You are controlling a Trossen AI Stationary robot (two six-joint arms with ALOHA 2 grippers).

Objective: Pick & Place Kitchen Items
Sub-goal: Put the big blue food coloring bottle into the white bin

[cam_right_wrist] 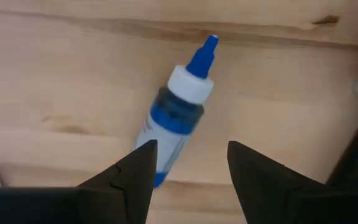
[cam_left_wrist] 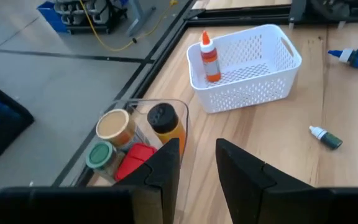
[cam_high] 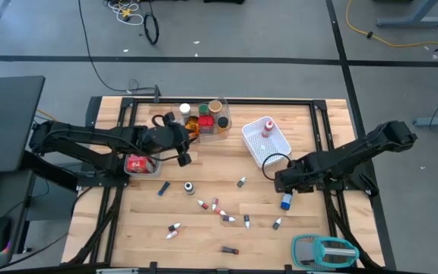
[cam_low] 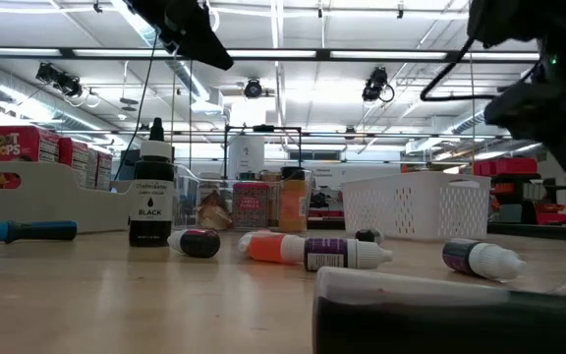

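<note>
1. Nearest the right wrist camera, the right gripper (cam_right_wrist: 188, 168) stands released and empty, its fingers spread over a blue bottle (cam_right_wrist: 178, 115) lying on its side on the desk (cam_high: 204, 251). The bottle sits between and just beyond the fingertips, tilted, its cap pointing away; I judge it the next pick.
2. The left gripper (cam_left_wrist: 197, 158) hangs above the desk beside the clear tray (cam_high: 220, 125), fingers parted with nothing between them.
3. Done, as I judge it: the clear tray holds short jars (cam_left_wrist: 114, 127), the white mesh basket (cam_high: 276, 148) holds an orange-red bottle (cam_left_wrist: 210, 56), and the grey bin (cam_high: 141, 172) holds a red packet (cam_high: 137, 163).
4. Left: many small vials (cam_high: 215, 205) and a black-labelled bottle (cam_low: 151, 197) scattered across the desk, well apart from the containers.
</note>
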